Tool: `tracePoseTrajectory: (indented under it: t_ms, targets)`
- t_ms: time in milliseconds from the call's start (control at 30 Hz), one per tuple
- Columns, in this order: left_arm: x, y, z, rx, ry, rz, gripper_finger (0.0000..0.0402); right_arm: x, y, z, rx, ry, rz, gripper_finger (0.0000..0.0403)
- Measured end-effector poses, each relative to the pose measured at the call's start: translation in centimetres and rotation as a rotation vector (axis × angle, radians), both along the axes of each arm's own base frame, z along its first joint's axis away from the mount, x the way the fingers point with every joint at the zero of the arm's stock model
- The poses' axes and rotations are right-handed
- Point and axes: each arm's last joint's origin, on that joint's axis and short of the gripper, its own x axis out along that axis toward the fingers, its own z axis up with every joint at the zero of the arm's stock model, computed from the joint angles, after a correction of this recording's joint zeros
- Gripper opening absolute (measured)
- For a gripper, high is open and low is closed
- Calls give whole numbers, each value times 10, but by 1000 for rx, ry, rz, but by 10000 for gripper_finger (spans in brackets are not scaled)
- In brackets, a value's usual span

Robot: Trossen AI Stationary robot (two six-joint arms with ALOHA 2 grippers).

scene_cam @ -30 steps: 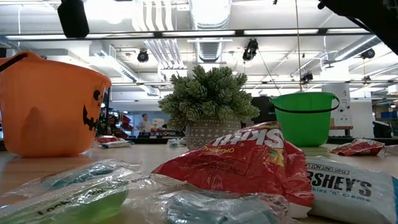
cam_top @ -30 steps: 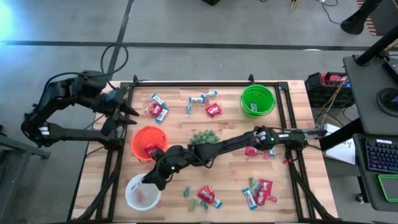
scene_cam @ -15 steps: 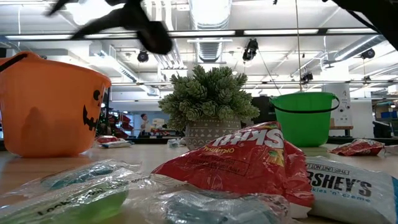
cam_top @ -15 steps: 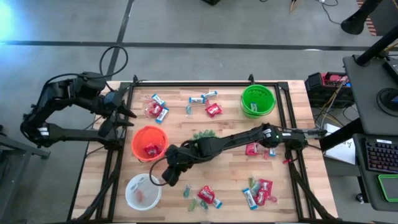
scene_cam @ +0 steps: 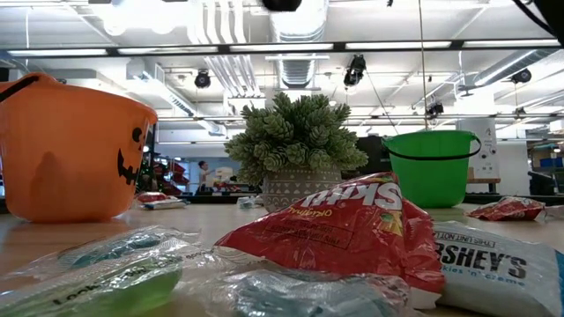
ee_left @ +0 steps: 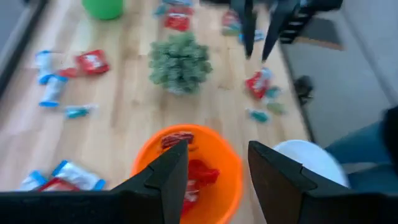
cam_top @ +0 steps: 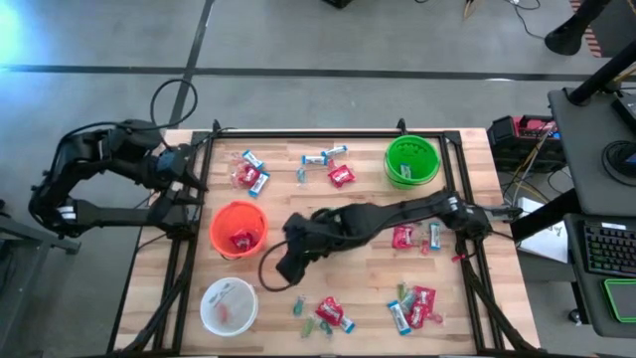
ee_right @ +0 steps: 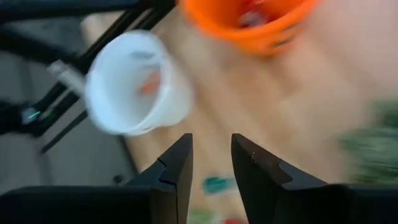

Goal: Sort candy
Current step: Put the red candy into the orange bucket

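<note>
Here my right gripper (cam_top: pixel 285 270) hangs open and empty to the right of the orange bowl (cam_top: pixel 238 228) and white bowl (cam_top: pixel 228 305), candy (cam_top: pixel 329 312) scattered right of it, while my left gripper (cam_top: pixel 191 184) waits open at the table's left edge.

Open left claw (ee_left: pixel 214 171) left of orange bowl (ee_left: pixel 227 163), seemingly.

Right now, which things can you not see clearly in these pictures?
- White bowl: its contents are too small in the high view and smeared by motion in the right wrist view.
- Plant: the right arm covers it in the high view.
- Green bowl: the low view sees only its wall, not its inside.
- Right gripper: empty, but the table beyond it is blurred.
</note>
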Motion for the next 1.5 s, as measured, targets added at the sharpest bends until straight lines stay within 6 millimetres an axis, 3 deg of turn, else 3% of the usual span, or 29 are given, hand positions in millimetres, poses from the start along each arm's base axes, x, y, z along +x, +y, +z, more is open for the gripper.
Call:
tracePoseTrajectory:
  t_ms: [267,800,1167,1500]
  targets:
    - [1,6,-1,136,41,121,150,-39,-31,46,-257,-20,-142,107]
    - [33,17,-1,31,56,238,150,-80,-115,102,-615,-43,45,95]
    - [65,35,-2,158,70,411,150,-112,-199,95,-683,246,8,93]
    - [53,35,1,212,58,525,150,-126,-244,87,-721,362,25,117]
